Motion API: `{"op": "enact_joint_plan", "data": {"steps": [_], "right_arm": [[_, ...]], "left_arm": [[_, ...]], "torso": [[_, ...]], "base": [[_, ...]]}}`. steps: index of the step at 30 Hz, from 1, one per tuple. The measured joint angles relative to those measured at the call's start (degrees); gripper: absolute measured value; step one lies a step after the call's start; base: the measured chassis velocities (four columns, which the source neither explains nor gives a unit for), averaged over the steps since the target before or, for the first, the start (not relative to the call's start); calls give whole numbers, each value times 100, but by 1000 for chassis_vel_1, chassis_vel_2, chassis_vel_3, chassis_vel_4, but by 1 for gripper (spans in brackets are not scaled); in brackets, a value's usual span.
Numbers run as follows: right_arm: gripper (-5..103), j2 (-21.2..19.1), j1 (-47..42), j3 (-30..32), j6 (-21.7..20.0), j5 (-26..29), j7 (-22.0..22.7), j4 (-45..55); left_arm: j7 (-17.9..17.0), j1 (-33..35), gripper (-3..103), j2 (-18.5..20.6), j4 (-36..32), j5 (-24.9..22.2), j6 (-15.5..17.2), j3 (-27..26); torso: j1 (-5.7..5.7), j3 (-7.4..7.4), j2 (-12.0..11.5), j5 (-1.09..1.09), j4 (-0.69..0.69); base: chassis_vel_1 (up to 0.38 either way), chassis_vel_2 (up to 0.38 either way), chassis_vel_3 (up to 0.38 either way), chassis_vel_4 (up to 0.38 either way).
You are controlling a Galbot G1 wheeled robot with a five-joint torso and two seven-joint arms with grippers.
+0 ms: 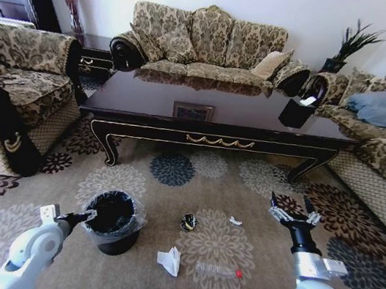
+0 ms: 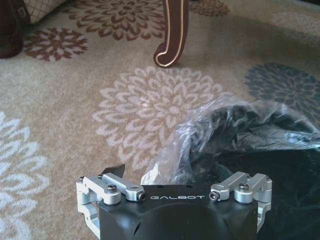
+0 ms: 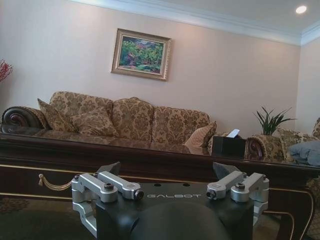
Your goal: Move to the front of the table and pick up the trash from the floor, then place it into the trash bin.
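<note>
- 2 end effectors are up in front of us: the left end effector [image 1: 89, 214] hangs right at the rim of the trash bin [image 1: 115, 222], and the right end effector [image 1: 291, 211] is raised over the floor [image 1: 37, 192] to our right, its fingers spread wide and carrying nothing.
- The left one is released; from its wrist we see just 1 dark fingertip beside the bin's crinkled liner [image 2: 210, 135].
- Risk, as we judge it: the left one is so close to the liner that a careless swing could snag the bag or tip the light bin.
- 4 pieces of trash lie on the carpet between the 2 arms: crumpled white paper [image 1: 169, 260] just beside the bin, a clear bottle [image 1: 218, 271] with a red cap nearer the right arm, a dark-and-yellow wad [image 1: 188, 222] and a tiny white scrap [image 1: 235, 220] toward the table [image 1: 205, 113].
- We expect the bottle may roll away under a poor pinch, and the scrap looks too flat to grip easily.
- All 4 pieces sit below and inboard of the open right end effector, apart from it.
</note>
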Motion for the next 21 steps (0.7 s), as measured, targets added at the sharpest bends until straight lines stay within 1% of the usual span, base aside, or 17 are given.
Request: {"op": "enact_joint_plan", "data": {"steps": [2, 5, 6, 8, 10, 12, 13, 14, 15, 16, 18, 19, 21], "right_arm": [[100, 5, -7, 0, 0, -2, 0, 1], [100, 8, -30, 2, 12, -8, 0, 11], [100, 8, -30, 2, 12, -8, 0, 11], [100, 9, -44, 7, 21, -9, 0, 22], [100, 9, -49, 9, 23, -9, 0, 26], [100, 7, -68, 14, 31, -14, 0, 37], [100, 5, -72, 15, 32, -15, -1, 44], [100, 5, -72, 15, 32, -15, -1, 44], [100, 3, -74, 15, 32, -15, -1, 49], [100, 1, -75, 15, 33, -15, -1, 54], [100, -5, -76, 16, 34, -15, -2, 60], [100, -5, -76, 16, 34, -15, -2, 60], [100, -6, -76, 16, 36, -19, -2, 60]], "left_arm": [[3, -7, 103, -4, 47, 1, -11, 10], [46, -14, 95, -28, 181, 7, -67, 40], [46, -14, 95, -28, 181, 7, -67, 40], [114, -13, 84, -50, 229, 70, -127, 54], [131, -8, 84, -57, 233, 87, -145, 57], [159, 25, 62, -69, 224, 133, -188, 62], [159, 31, 57, -69, 217, 137, -192, 60], [159, 31, 57, -69, 217, 137, -192, 60], [159, 35, 51, -69, 213, 142, -198, 57], [159, 40, 51, -68, 211, 148, -203, 52], [159, 48, 40, -65, 209, 159, -209, 46], [159, 48, 40, -65, 209, 159, -209, 46], [160, 50, 29, -65, 211, 171, -213, 46]], "torso": [[0, 0, 0, 0, 0], [0, 0, 0, 0, 0], [0, 0, 0, 0, 0], [0, 0, 0, 0, 0], [0, 0, 0, 0, 0], [0, 0, 0, 0, 0], [0, 0, 0, 0, 0], [0, 0, 0, 0, 0], [0, 0, 0, 0, 0], [0, 0, 0, 0, 0], [0, 0, 0, 0, 0], [0, 0, 0, 0, 0], [0, 0, 0, 0, -1]], "base": [[0, 0, 0, 0], [0, 0, 0, 0], [0, 0, 0, 0], [0, 0, 0, 0], [0, 0, 0, 0], [0, 0, 0, 0], [0, 0, 0, 0], [0, 0, 0, 0], [0, 0, 0, 0], [0, 0, 0, 0], [0, 0, 0, 0], [0, 0, 0, 0], [0, 0, 0, 0]]}}
